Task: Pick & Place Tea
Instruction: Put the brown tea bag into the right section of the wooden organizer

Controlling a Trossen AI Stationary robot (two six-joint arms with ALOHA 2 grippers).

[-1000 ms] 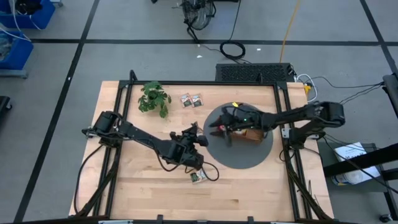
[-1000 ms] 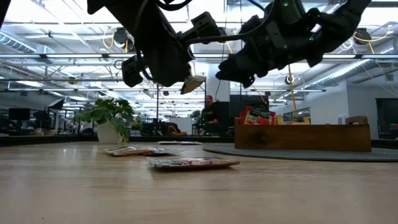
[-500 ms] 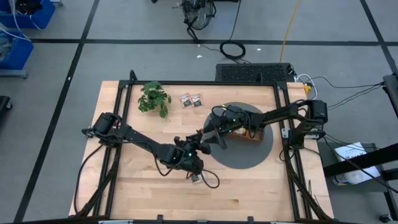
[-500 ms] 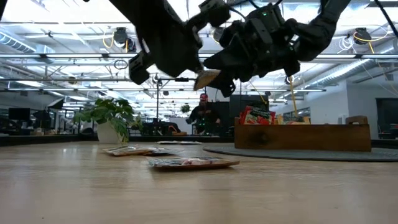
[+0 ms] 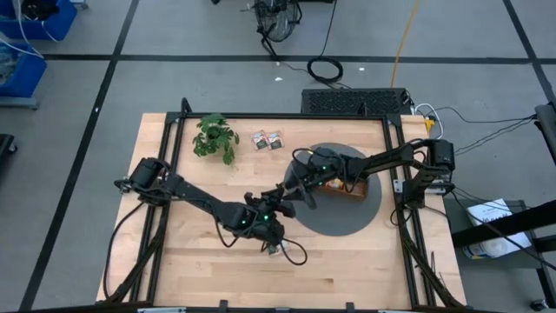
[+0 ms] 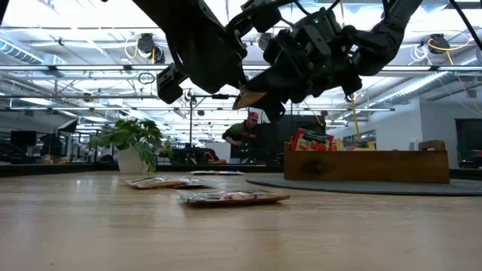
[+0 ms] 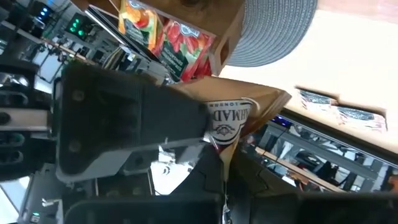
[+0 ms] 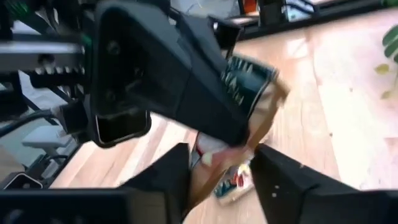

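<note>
One tea sachet (image 6: 251, 98), brown-backed with a white and dark green print (image 7: 231, 119), hangs in the air over the table's middle. My left gripper (image 5: 280, 193) is shut on it. My right gripper (image 8: 219, 163) has reached in from the table's right and is open, with a finger on either side of the sachet's free end. More sachets stand in the brown wooden tray (image 5: 350, 185) on the round grey mat (image 5: 347, 217). Two sachets (image 5: 268, 139) lie flat near the far edge and one (image 5: 276, 249) lies near the front. My left gripper pinches the sachet between its two fingers at one edge (image 7: 225, 148), coming nearly level from the table's left. The sachet juts out past the fingertips, tilted and lifted clear of the table. My right gripper: I cannot tell whether its fingers (image 8: 277, 177) touch the sachet.
A small leafy plant (image 5: 215, 136) stands at the far left of the table. The black frame rails (image 5: 395, 187) run along both sides. A person (image 6: 245, 135) shows in the room behind the table. Bare wood (image 5: 208, 269) lies along the near edge.
My right gripper has come from over the tray toward the table's left and a little down, up to the sachet that my left gripper holds aloft. My left gripper has tipped slightly and carried the sachet a little toward the right gripper, then kept still.
</note>
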